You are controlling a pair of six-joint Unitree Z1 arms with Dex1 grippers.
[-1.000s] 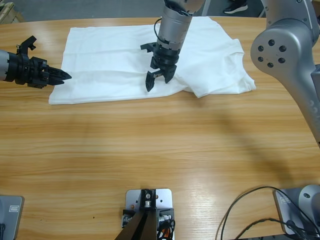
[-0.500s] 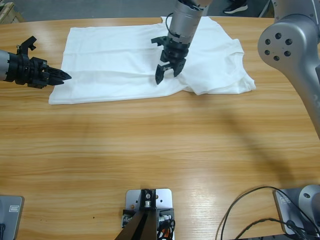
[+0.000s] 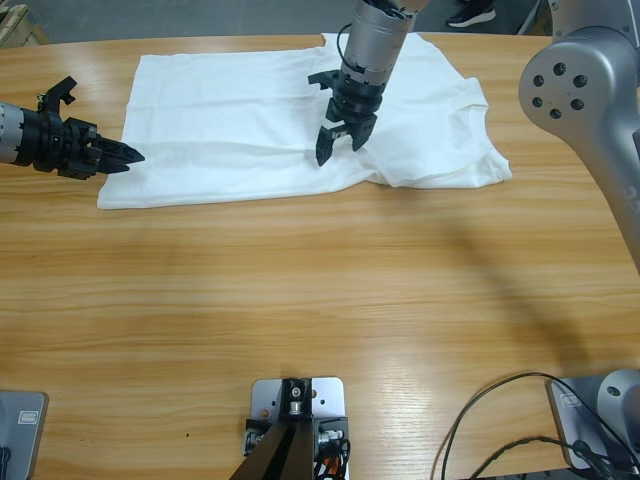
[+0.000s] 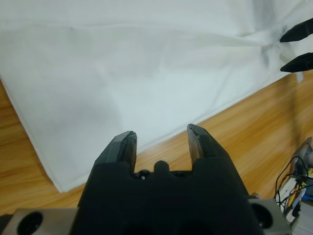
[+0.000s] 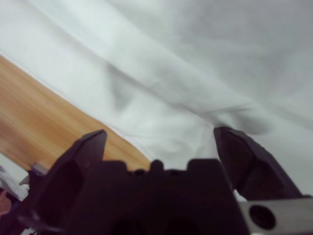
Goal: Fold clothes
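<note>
The clothes are one white T-shirt (image 3: 230,110) lying flat on the far part of the table, with a rumpled fold toward its right end. My left gripper (image 3: 128,155) comes in from the left edge and points at the shirt's left hem, jaws open. In the left wrist view the T-shirt (image 4: 146,73) fills the space ahead of the left gripper (image 4: 160,134). My right gripper (image 3: 338,148) comes down from the top middle and hangs open just over the shirt near its front hem. Its wrist view shows the right gripper (image 5: 161,133) spread wide above the creased T-shirt (image 5: 195,58).
The wooden table (image 3: 320,300) stretches bare in front of the shirt. A large silver elbow (image 3: 580,90) of an arm stands at the right. Black cables (image 3: 500,420) lie at the bottom right. A person's shoe (image 3: 470,12) shows beyond the far edge.
My right gripper has moved away from the shirt's front hem, toward the far right, and stayed open. The left gripper has stayed in place.
</note>
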